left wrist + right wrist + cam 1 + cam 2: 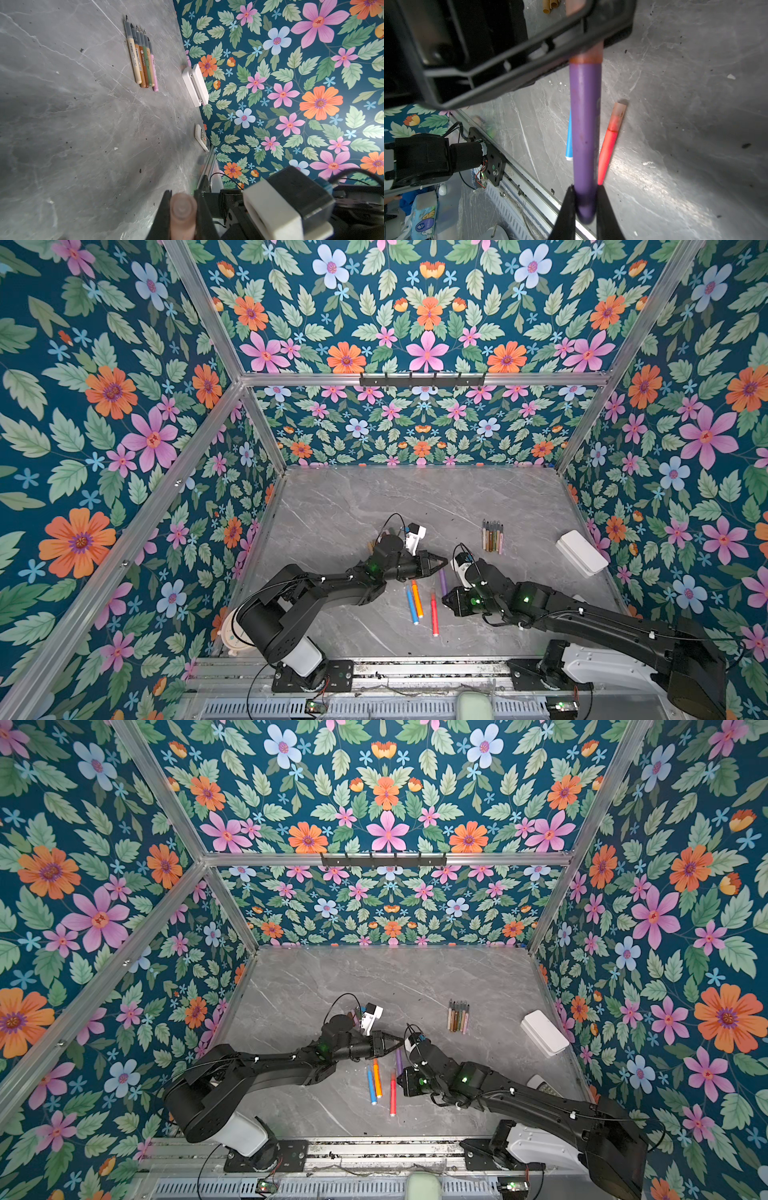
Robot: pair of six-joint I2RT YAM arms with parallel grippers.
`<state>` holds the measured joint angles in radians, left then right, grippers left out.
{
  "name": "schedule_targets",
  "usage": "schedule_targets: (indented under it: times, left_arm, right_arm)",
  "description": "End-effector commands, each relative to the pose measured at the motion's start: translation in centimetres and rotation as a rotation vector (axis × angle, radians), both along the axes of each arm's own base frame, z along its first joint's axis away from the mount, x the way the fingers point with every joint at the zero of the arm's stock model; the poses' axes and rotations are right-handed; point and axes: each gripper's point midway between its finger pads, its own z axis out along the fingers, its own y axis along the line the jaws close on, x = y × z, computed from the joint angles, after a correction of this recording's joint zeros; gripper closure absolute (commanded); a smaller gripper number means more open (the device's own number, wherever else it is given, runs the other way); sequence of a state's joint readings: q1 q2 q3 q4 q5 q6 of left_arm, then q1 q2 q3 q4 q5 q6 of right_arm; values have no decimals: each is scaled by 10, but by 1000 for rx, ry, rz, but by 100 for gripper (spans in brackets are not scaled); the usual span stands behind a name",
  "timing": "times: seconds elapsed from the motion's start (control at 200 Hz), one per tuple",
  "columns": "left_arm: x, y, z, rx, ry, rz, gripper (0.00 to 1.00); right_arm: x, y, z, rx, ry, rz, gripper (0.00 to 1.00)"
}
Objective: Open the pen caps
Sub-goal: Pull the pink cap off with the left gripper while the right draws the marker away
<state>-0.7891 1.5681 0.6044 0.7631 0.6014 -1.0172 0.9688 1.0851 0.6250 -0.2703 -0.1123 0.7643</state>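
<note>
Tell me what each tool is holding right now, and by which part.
The right tool grips the purple plastic marker pen by its rear end; the left tool clamps that pen's translucent pinkish plastic cap.

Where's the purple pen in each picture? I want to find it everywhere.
Top view: the thin purple plastic marker pen sits low, near the middle.
Top view: the pen again, slightly further left.
Left wrist: purple barrel not in it; only its translucent brownish cap, at the bottom edge.
Right wrist: centre, running up the picture.
Landmark: the red plastic pen beside it, except in the left wrist view.
</note>
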Motion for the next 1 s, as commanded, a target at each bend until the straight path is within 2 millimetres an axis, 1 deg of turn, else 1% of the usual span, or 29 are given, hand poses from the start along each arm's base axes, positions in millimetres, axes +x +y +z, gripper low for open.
schedule_targets:
  times: [0.0, 0.06, 0.105, 0.14, 0.32, 0.405, 0.545, 0.75, 0.815, 0.835, 0.865, 0.905, 0.995]
  left_arm:
    - [-1, -2, 11, -30, -41, -16, 93]
    - [-1, -1, 12, -33, -43, -17, 95]
    - [-2, -1, 13, -35, -44, -17, 95]
    - [-2, -1, 14, -37, -45, -15, 95]
    - [-3, -1, 17, -42, -48, -15, 95]
    - [-4, -2, 16, -40, -46, -18, 96]
    - [-5, 1, 15, -39, -47, -13, 96]
    - [-3, -1, 18, -43, -50, -11, 96]
    - [-3, -2, 20, -47, -52, -14, 96]
    - [-2, -2, 20, -45, -54, -15, 96]
    - [-1, -3, 21, -44, -55, -14, 96]
    - [1, -3, 22, -40, -62, -9, 96]
    - [11, -3, 25, -15, -90, 10, 96]
  right_arm:
    - [3, -2, 0, -5, -18, -9, 90]
    - [4, -2, 0, -5, -19, -16, 76]
    - [6, -1, 1, -6, -23, -21, 69]
    - [7, -1, 2, -7, -30, -24, 65]
    - [21, 3, 15, -5, -74, -41, 65]
    - [29, 3, 17, -4, -78, -58, 65]
    - [35, 4, 16, 14, -60, -64, 68]
    - [30, 15, 6, 26, -12, -14, 71]
    - [28, 18, 3, 33, 0, -3, 76]
    - [27, 18, 3, 34, 2, 0, 80]
    - [27, 18, 2, 37, 5, 1, 86]
    - [26, 17, 2, 38, 7, -3, 100]
    - [24, 15, -1, 36, 17, -9, 100]
